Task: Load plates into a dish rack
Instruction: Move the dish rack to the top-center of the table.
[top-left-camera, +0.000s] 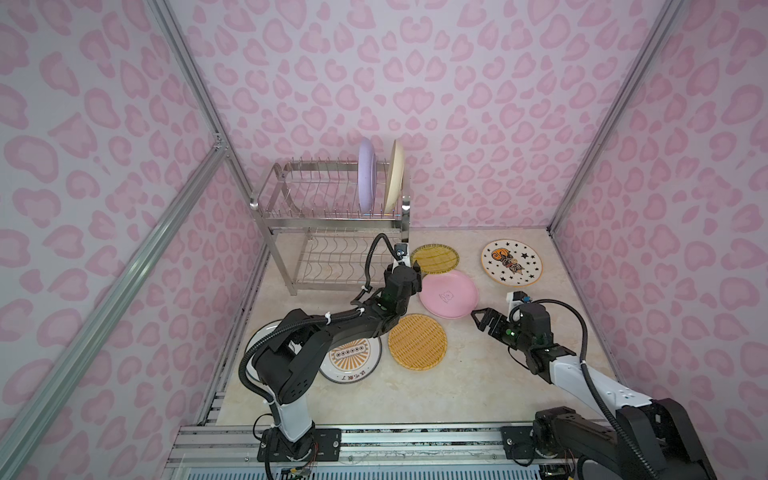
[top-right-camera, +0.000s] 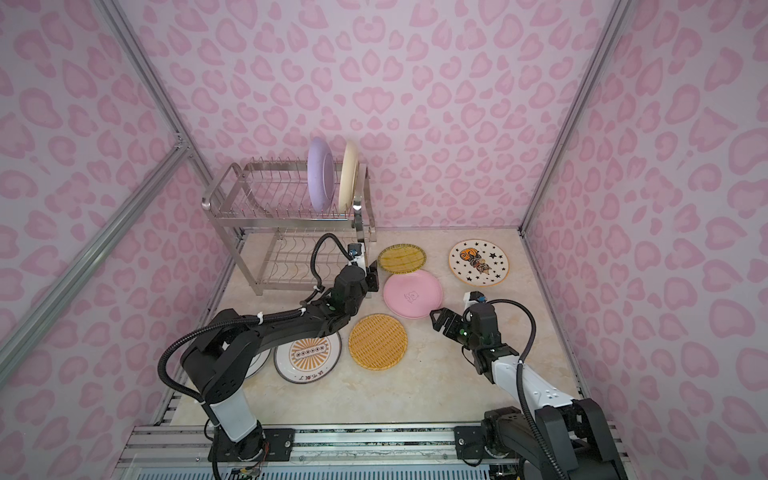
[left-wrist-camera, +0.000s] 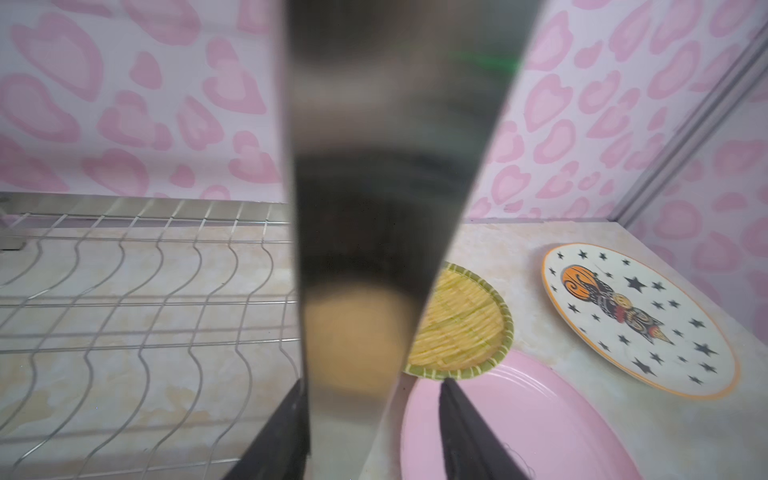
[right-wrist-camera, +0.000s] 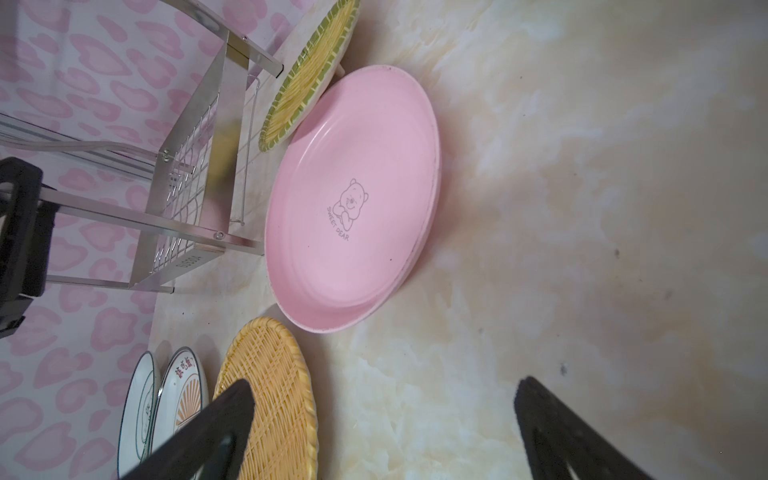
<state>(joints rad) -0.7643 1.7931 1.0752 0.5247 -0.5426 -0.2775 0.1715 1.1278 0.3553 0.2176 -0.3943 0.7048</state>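
Observation:
The steel dish rack (top-left-camera: 291, 216) stands at the back left with a lilac plate (top-left-camera: 367, 174) and a cream plate (top-left-camera: 395, 176) upright on its top tier. My left gripper (top-left-camera: 415, 268) is at the rack's front right leg (left-wrist-camera: 374, 208). The leg passes between its jaws, one finger against it and a gap at the other. The pink plate (top-left-camera: 449, 294) lies flat beside it. My right gripper (top-left-camera: 477, 319) hovers open and empty at the pink plate's near right edge (right-wrist-camera: 332, 324).
Flat on the table lie a green-rimmed woven plate (top-left-camera: 434, 257), a star plate (top-left-camera: 512, 262), an orange woven plate (top-left-camera: 417, 341) and a sunburst plate (top-left-camera: 351, 359). A dark-rimmed plate (top-left-camera: 259, 332) is partly under my left arm. Patterned walls enclose three sides.

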